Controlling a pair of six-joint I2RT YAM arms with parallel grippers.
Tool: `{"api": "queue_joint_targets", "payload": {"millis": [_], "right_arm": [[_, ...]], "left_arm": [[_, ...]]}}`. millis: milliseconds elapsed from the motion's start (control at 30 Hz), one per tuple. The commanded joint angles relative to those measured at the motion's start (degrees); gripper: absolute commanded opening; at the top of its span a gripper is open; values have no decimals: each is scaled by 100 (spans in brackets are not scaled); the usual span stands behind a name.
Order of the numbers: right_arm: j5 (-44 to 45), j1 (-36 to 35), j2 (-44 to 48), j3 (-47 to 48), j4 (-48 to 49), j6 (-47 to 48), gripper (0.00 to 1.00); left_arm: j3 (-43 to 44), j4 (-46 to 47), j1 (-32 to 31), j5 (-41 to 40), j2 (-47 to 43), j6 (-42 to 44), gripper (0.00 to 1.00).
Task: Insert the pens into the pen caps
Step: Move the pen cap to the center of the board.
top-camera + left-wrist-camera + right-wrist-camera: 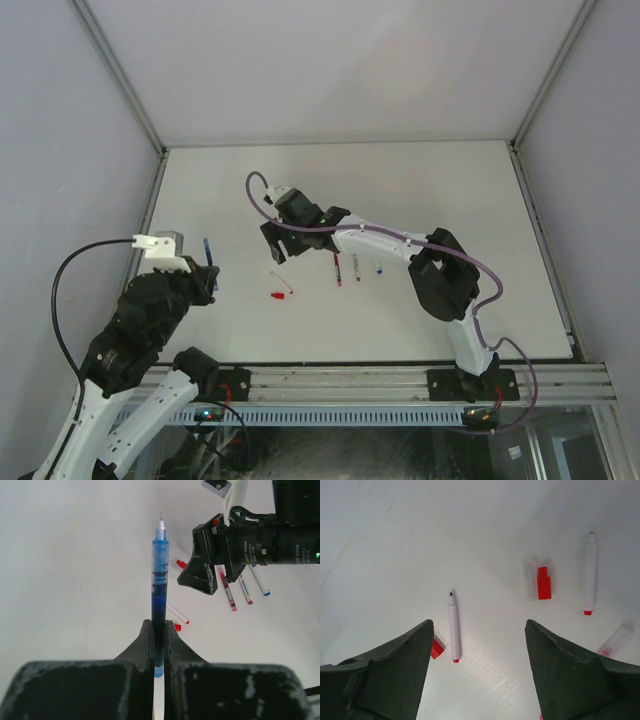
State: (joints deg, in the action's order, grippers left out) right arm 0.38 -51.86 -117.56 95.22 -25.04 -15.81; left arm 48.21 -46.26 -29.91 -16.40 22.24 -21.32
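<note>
Left hand (pixel 160 630) clamps the light, stiff blue pen (pixel 160 570) at its tail; right hand (pixel 479 625) gapes above a likely slippery red pen (pixel 454 630).

I stood in a robotics lab cell: a white table (pixel 420 190) boxed in by plain grey panels (pixel 60 150) on aluminium posts (pixel 118 75), with a slotted metal rail (pixel 350 380) and loose cabling (pixel 56 300) at its near edge.
</note>
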Motion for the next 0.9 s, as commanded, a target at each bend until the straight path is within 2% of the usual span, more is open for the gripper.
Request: {"api": "queue_joint_targets", "payload": {"millis": [0, 400, 600, 867], "right_arm": [[-188, 134, -137, 454, -78, -132, 72], [-170, 210, -926, 1390, -591, -141, 61], [-108, 238, -1234, 1834, -819, -128, 52], [-45, 280, -1413, 1974, -904, -138, 42]], "left_arm": [[111, 155, 42, -103, -77, 146, 0], [75, 186, 39, -121, -65, 154, 0], [56, 210, 39, -124, -58, 155, 0], [39, 244, 38, -56, -18, 183, 0]]}}
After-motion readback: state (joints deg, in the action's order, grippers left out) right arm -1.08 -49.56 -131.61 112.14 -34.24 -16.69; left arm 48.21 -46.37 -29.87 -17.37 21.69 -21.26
